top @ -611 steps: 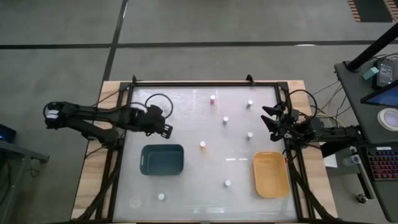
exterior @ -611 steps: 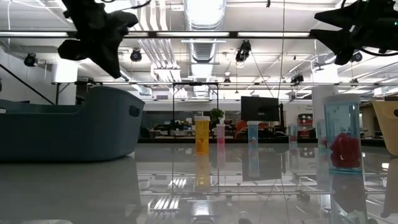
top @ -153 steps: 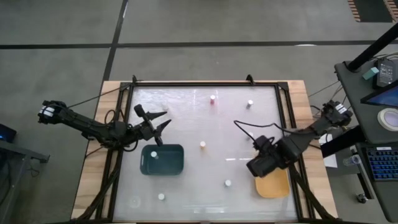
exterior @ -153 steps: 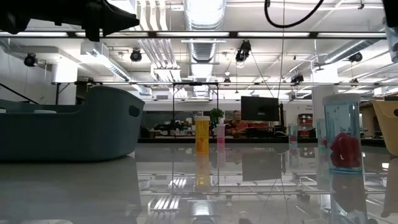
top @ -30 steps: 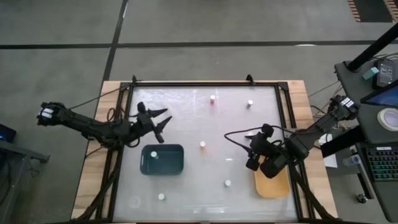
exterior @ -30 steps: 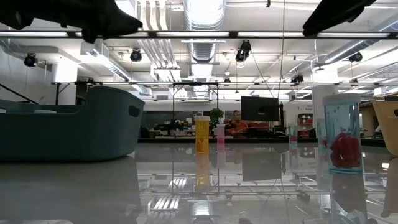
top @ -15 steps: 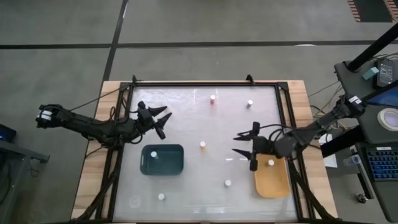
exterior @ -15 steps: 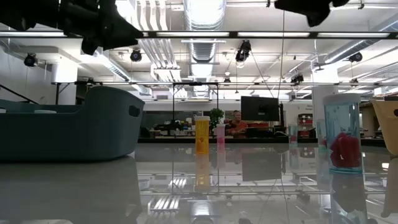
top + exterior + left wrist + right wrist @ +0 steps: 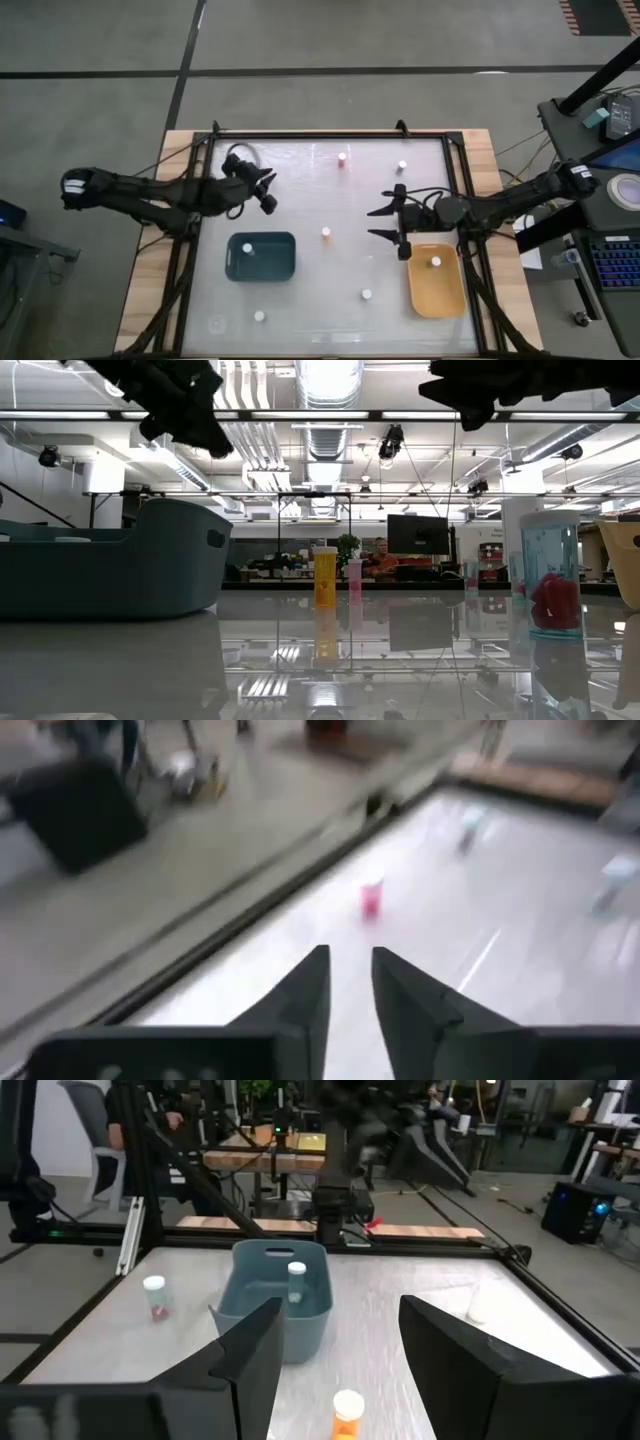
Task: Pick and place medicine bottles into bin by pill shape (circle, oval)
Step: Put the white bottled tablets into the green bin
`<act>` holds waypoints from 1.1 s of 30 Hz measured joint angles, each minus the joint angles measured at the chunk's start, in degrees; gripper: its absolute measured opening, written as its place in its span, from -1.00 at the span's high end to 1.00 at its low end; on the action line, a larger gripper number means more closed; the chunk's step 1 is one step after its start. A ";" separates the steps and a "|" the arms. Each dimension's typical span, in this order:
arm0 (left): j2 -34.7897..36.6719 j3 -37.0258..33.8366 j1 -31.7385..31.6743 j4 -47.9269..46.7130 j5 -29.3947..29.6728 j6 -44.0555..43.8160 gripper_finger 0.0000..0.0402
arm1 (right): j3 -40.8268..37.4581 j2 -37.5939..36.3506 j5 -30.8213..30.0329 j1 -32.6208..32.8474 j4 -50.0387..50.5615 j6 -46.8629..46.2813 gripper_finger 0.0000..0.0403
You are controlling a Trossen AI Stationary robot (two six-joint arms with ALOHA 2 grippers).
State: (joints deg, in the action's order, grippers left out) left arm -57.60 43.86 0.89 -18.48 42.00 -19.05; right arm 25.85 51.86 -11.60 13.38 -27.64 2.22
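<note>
My left gripper (image 9: 266, 192) hangs clear of the table just beyond the teal bin (image 9: 285, 272), its fingers a narrow gap apart with nothing between them (image 9: 350, 988). My right gripper (image 9: 383, 222) hovers open and empty beside the yellow bin (image 9: 436, 298), pointing level toward the table's left. One white-capped bottle (image 9: 247, 249) stands in the teal bin, another (image 9: 435, 262) in the yellow bin. Loose bottles stand upright on the table: an orange one (image 9: 326, 233), a pink one (image 9: 341, 158), and others (image 9: 402, 166) (image 9: 366, 295) (image 9: 259, 316).
A black frame (image 9: 330, 133) rims the table. In the right wrist view the teal bin (image 9: 275, 1315) lies ahead, with the orange bottle (image 9: 347, 1413) nearer and a red-pill bottle (image 9: 154, 1295) beside it. A desk with a keyboard (image 9: 610, 260) stands past the right edge.
My left gripper has shifted a little toward the table's right and far edge, tipped upward, and parted its fingers slightly. My right gripper has swung toward the table's left and near edge, tipping up to level, still open. A bottle now shows in the yellow bin.
</note>
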 joint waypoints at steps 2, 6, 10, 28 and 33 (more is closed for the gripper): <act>-2.96 4.11 -3.00 -8.47 -4.26 -2.00 0.84 | -0.02 0.03 0.24 -0.46 0.10 0.17 0.05; -8.78 10.34 -10.14 -19.93 -14.20 -1.50 0.97 | -0.47 0.04 0.27 -0.69 0.26 0.70 0.05; -13.95 14.53 -18.05 -26.56 -24.43 3.26 0.99 | -1.20 -0.02 0.24 -0.69 0.31 0.93 0.05; -31.57 25.28 -37.76 -40.91 -37.64 15.15 0.98 | -1.64 -0.09 0.05 -2.35 2.73 0.76 0.05; -33.00 25.63 -39.21 -40.10 -38.06 16.06 0.92 | -1.66 -0.09 0.05 -2.35 3.39 0.84 0.05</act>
State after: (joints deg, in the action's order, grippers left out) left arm -90.60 69.49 -38.32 -58.58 3.95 -2.99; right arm 24.18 51.77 -11.55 11.03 -24.25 3.05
